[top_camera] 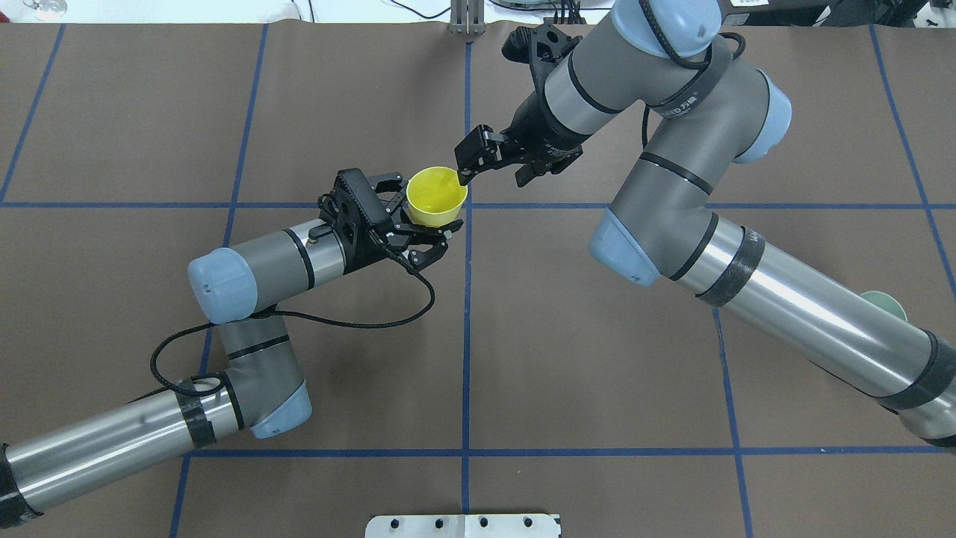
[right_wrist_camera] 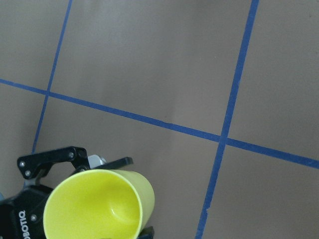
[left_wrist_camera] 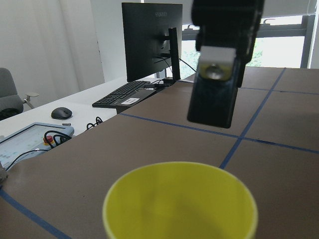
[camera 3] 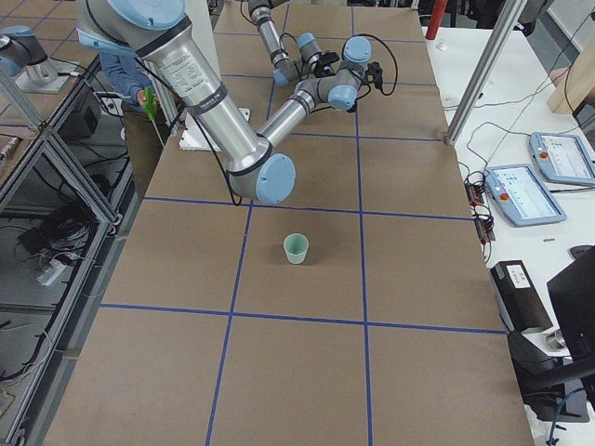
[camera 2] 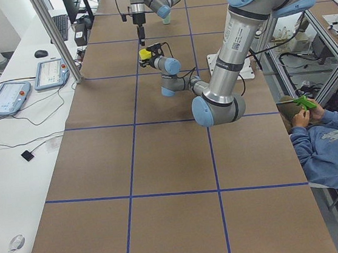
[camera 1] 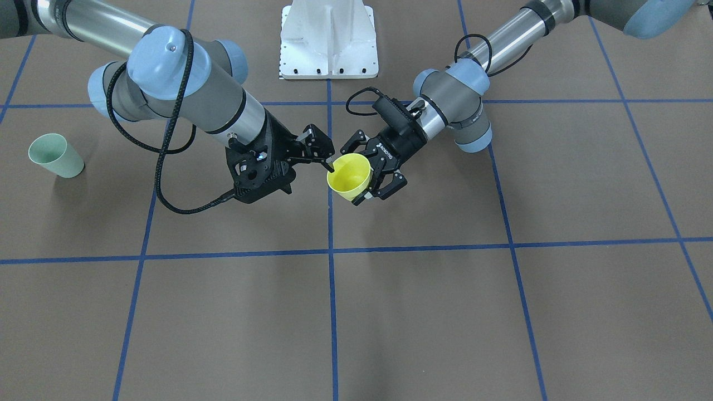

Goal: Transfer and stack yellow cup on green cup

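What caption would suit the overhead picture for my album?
The left arm's fingers hold the yellow cup while the right arm's open fingers hover at its rim.

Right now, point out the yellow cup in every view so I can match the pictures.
Exterior front-facing: yellow cup at the centre.
Overhead exterior: cup upper centre, slightly left.
Exterior left: cup small, upper centre-left.
Exterior right: cannot make it out.
Left wrist-mounted: cup bottom centre, rim up.
Right wrist-mounted: cup bottom left corner.
Shared landmark: the centre blue tape line, right beside the cup.
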